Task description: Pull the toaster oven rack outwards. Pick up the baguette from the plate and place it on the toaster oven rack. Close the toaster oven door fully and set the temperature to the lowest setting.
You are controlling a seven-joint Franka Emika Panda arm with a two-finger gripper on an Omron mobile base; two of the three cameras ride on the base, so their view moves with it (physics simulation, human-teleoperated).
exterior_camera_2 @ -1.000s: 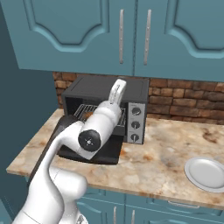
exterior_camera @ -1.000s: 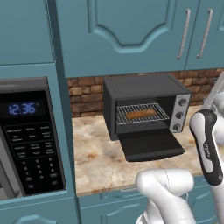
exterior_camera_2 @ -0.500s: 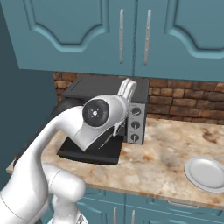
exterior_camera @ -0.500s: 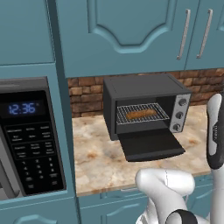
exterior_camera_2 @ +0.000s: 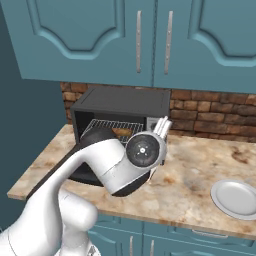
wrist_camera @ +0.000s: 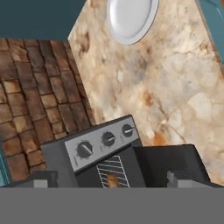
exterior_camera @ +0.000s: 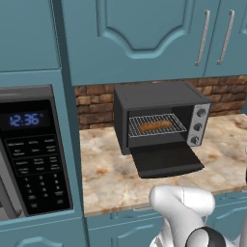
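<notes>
Arm folded, elbow bulking low at 6 o'clock in left base view; in right base view forearm runs up toward 1 o'clock. Claw (wrist_camera: 112, 181) wide open, empty, finger (wrist_camera: 41, 180) tips spread far apart.

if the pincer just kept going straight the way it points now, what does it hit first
Most likely the toaster oven: in the hand view the open pincer aims at its silver knob panel and cavity mouth. Depth is unclear, so the exact contact spot is a guess.

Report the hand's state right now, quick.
Hand: open and empty, fingers spread wide, looking down on the toaster oven with the baguette already on its rack.
</notes>
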